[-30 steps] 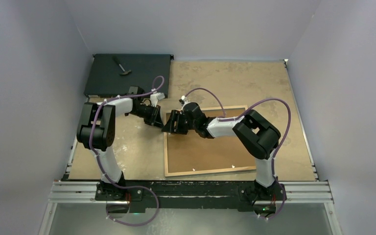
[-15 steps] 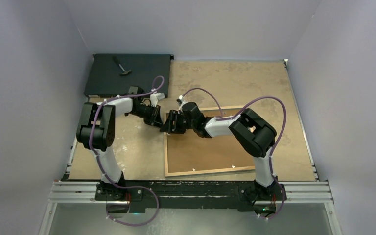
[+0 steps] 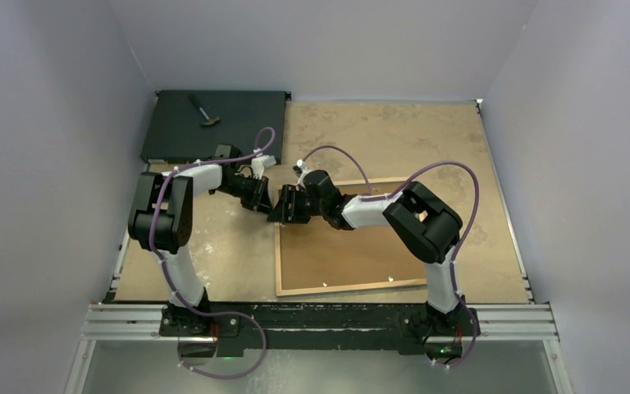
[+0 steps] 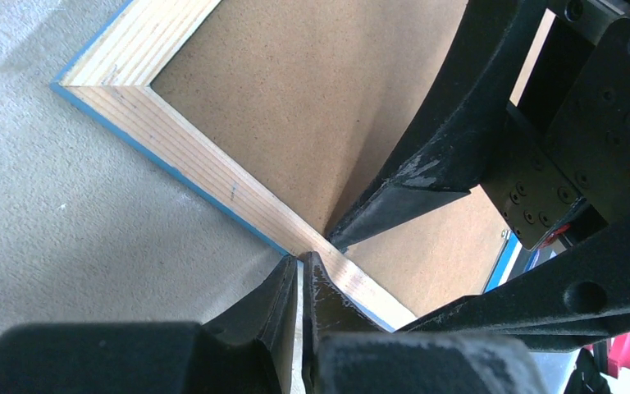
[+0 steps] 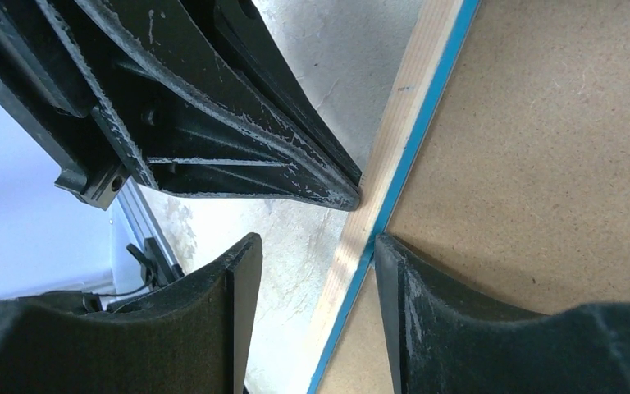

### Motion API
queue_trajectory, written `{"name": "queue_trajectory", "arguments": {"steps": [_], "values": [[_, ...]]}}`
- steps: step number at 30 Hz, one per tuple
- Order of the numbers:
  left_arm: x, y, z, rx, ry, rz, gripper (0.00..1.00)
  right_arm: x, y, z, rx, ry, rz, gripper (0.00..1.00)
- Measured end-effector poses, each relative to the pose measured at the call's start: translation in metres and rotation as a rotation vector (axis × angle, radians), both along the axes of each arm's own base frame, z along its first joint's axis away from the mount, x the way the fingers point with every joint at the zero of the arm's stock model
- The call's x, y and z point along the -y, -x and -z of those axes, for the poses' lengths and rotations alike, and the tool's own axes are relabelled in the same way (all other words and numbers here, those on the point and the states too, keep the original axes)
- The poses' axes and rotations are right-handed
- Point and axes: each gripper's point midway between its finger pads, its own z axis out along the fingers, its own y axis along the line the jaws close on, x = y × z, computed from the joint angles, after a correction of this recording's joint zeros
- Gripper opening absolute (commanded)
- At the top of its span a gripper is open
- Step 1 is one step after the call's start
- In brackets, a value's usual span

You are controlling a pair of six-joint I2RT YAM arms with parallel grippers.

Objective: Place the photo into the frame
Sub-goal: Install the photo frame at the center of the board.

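The frame lies back up on the table, a light-wood rail with a blue edge around the brown fibreboard backing panel. My left gripper is shut, its tips touching the outer side of the frame's left rail; a thin pale strip shows between its fingers. Facing it, my right gripper is open and straddles the same rail. One of its fingers is over the table and the other over the panel, with the rail between the tips. The photo is hidden.
A flat black box with a small tool on it sits at the back left. The two grippers stand nearly tip to tip at the frame's far left corner. The grey walls close in on both sides.
My right gripper has crept a little left toward the left gripper, and its jaws have narrowed slightly. The left jaws have closed the last bit.
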Motion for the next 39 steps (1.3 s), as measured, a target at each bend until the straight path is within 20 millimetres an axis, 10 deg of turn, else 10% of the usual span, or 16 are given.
{"name": "queue_trajectory", "arguments": {"steps": [39], "values": [[-0.0022, 0.0001, -0.001, 0.003, -0.016, 0.006, 0.0, -0.0013, 0.0019, -0.0036, 0.055, 0.112, -0.186, 0.65]]}}
